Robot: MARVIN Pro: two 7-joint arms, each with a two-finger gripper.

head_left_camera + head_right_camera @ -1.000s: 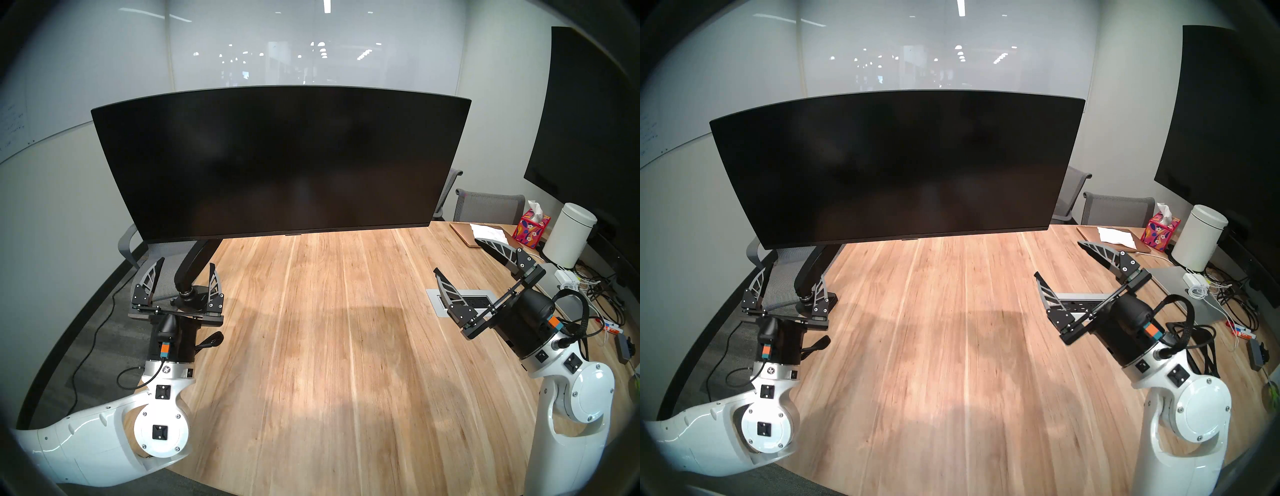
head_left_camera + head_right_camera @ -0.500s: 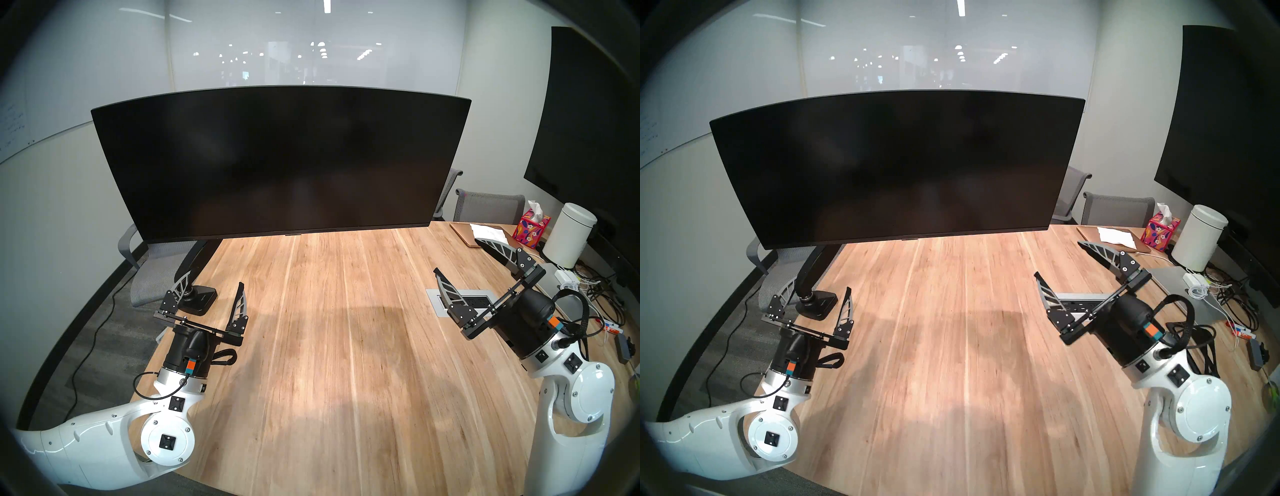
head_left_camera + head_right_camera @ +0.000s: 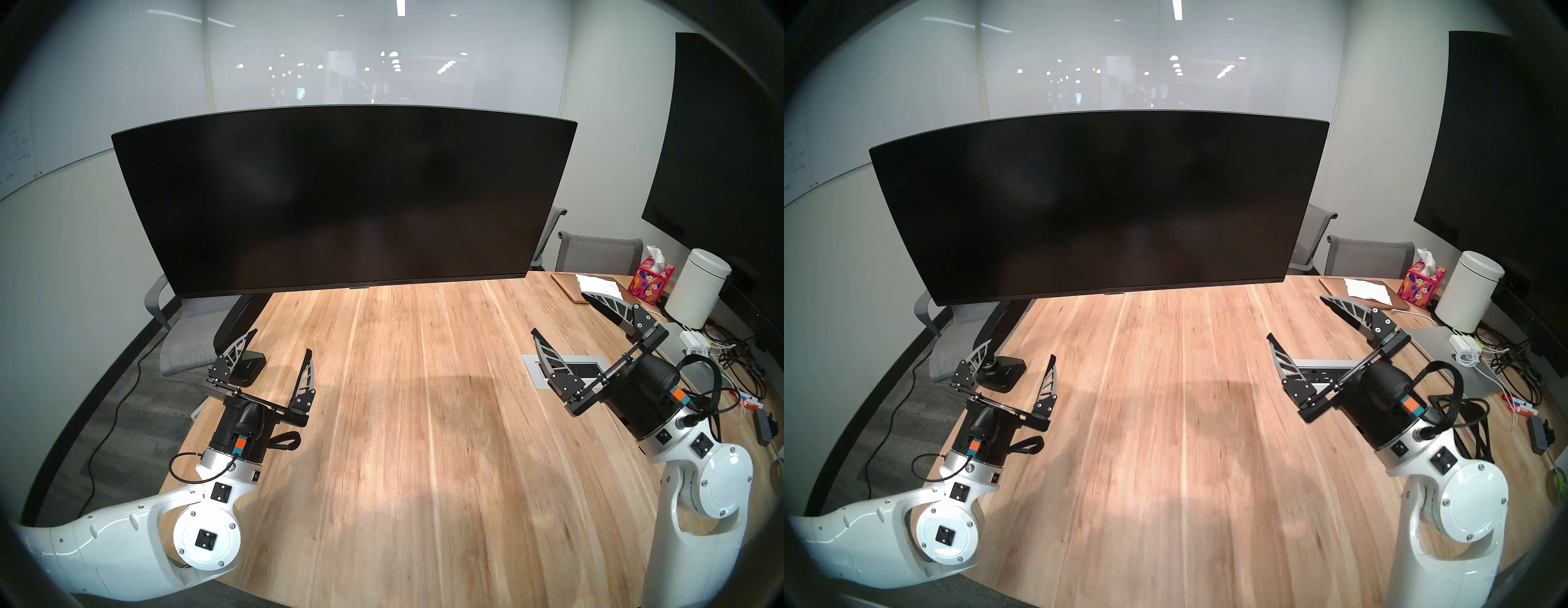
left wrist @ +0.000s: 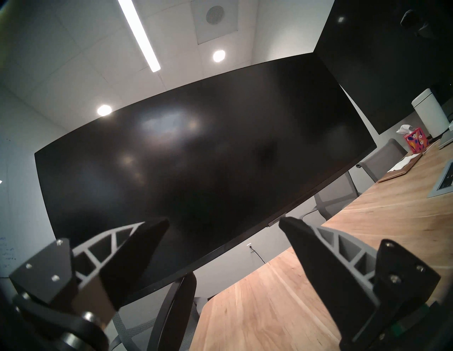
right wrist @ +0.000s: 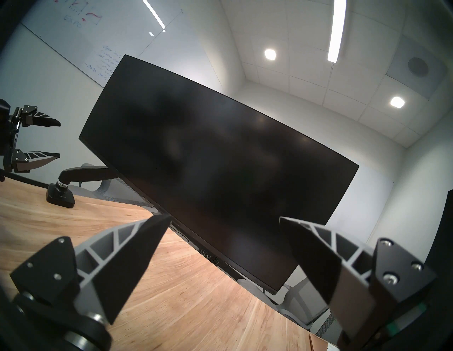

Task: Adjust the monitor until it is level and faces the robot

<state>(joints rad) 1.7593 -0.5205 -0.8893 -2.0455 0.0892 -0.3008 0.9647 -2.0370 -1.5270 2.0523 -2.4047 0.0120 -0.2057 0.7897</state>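
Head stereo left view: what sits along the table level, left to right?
left gripper → table power inset → right gripper → tissue box → white canister → cable tangle

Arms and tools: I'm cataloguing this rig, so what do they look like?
Both arms are glossy white with black wrists, black cables and an orange-and-teal tag. The left tool and right tool each have two curved grey trussed fingers on black screwed brackets.

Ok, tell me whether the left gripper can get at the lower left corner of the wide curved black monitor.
Probably yes: left gripper is open, and only air lies between it and the monitor.
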